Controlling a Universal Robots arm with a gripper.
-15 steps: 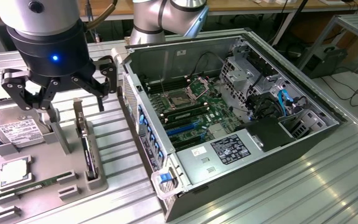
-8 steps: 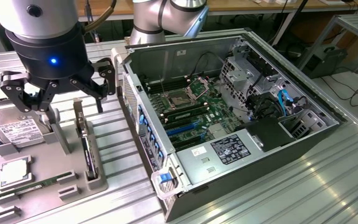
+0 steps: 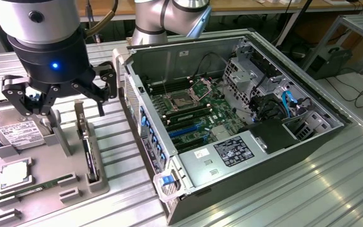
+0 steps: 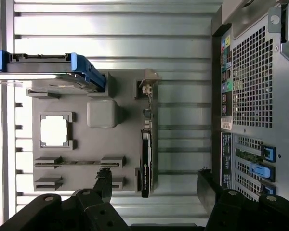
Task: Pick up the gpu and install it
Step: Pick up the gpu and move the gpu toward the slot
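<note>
Robotics lab, slatted metal bench, opened computer tower, grey parts fixture

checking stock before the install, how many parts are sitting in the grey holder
4: the hard drive at one end, the cpu in the middle, a memory stick beside it, the gpu on edge nearest the computer case. None looks hidden.

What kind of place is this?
Probably a robotics lab or workshop: a robot's gripper hangs over a gray parts tray on a ribbed metal table, beside an open computer case.
</note>
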